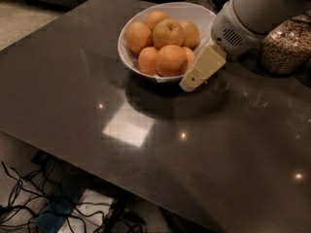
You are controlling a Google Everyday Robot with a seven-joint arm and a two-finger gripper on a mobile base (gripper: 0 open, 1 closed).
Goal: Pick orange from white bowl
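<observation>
A white bowl [199, 12] stands at the back middle of the dark table [63, 86]. It holds several deep-orange oranges; the nearest one [171, 59] lies at the front of the pile. A paler yellowish fruit with a stem dimple [168, 33] sits on top in the middle. My gripper [194, 79], cream-coloured and pointing down-left, hangs from the large white arm [252, 13]. It is just outside the bowl's front-right rim, next to the nearest orange, with nothing seen in its hold.
A clear glass jar of grains [286, 45] stands at the back right, partly behind the arm. Cables [29, 198] lie on the floor below the table's front-left edge. A bright light patch [129, 127] reflects on the tabletop.
</observation>
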